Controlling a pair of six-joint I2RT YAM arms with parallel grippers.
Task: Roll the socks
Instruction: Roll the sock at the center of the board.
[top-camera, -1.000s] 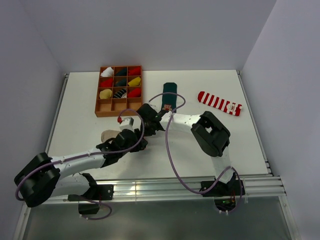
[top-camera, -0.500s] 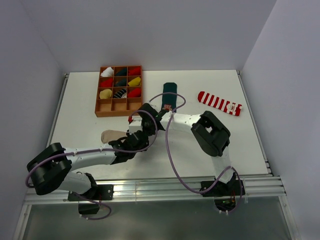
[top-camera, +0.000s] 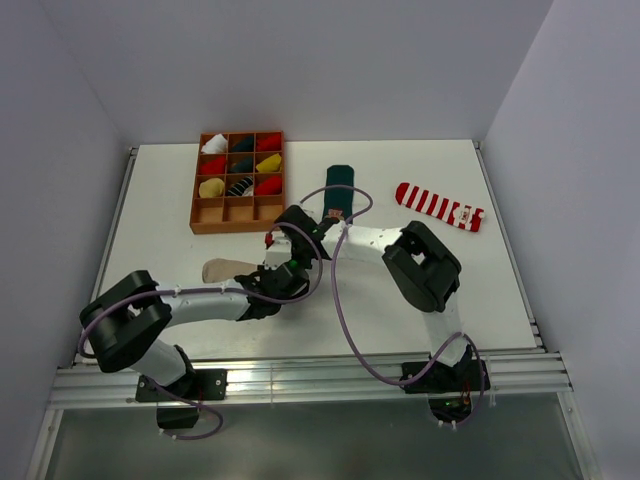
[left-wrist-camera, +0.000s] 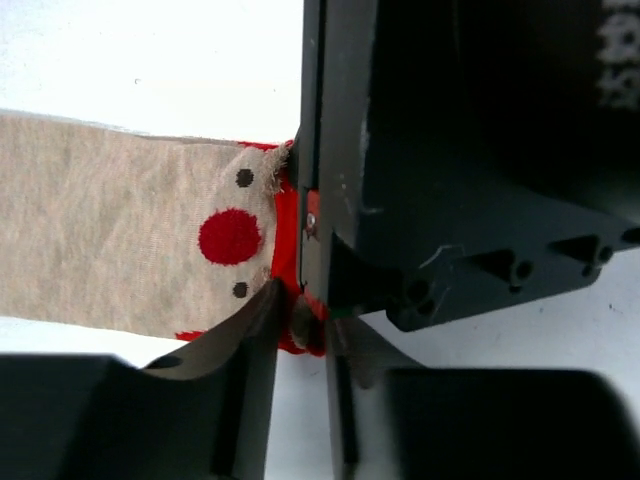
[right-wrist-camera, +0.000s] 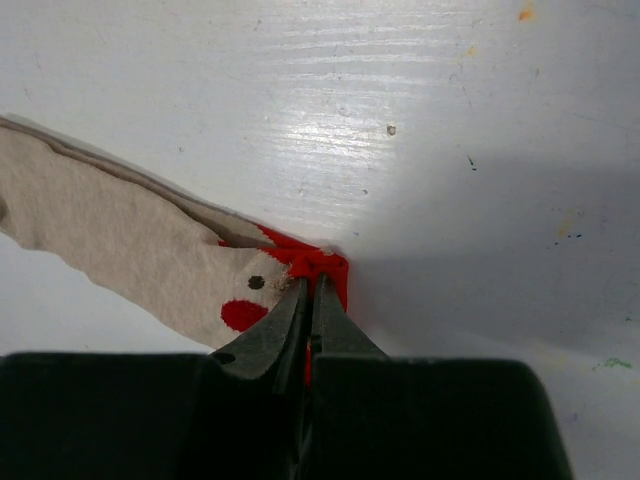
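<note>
The soft beige sock with a red toe and a dotted face (top-camera: 222, 268) lies flat on the white table (top-camera: 160, 200). In the top view its red toe points to 3 o'clock and its open end to 9 o'clock.

My right gripper (right-wrist-camera: 308, 290) is squeezed tight on the tip of the red toe. My left gripper (left-wrist-camera: 290, 315) sits right next to it, at the toe's near edge. Its jaws are close together with a bit of red cloth at their tips, but I cannot tell if they really hold it.

I think the job now is to start the roll at the toe. To do it well, I should get a good hold with both grippers, side by side. Then I should turn the toe over toward 9 o'clock, small and tight, with the sock kept flat.

My two grippers are crowded together, so they could bump. My thin purple cable (top-camera: 340, 300) loops close by too.

From the beige sock:
- The brown wooden box of little squares (top-camera: 197, 180) is at 12 o'clock, near but apart.
- The dark green sock (top-camera: 340, 190) is at 2 o'clock.
- The red-and-white striped sock (top-camera: 440, 205) is farther off, almost at 3 o'clock.

Both wait their turn.
</note>
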